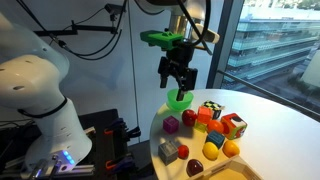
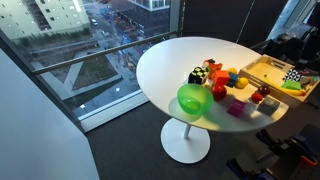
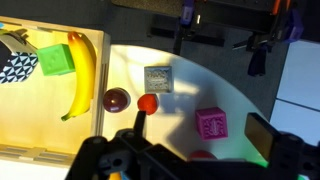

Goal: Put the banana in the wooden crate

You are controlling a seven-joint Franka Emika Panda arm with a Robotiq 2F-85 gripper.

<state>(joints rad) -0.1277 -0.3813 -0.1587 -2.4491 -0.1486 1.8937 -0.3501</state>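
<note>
In the wrist view the yellow banana lies inside the pale wooden crate, next to a green cube and a black-and-white patterned toy. The crate also shows in both exterior views, at the table's edge; I can make out the banana in only one of them. My gripper is open and empty. It hangs high over the white table, above a pink cube and beside the crate. In an exterior view the gripper hangs high up in front of the green bowl.
A dark red fruit, a small red ball and a grey-green cube lie on the round white table near the crate. More toys cluster by the green bowl. A window wall lies beyond the table.
</note>
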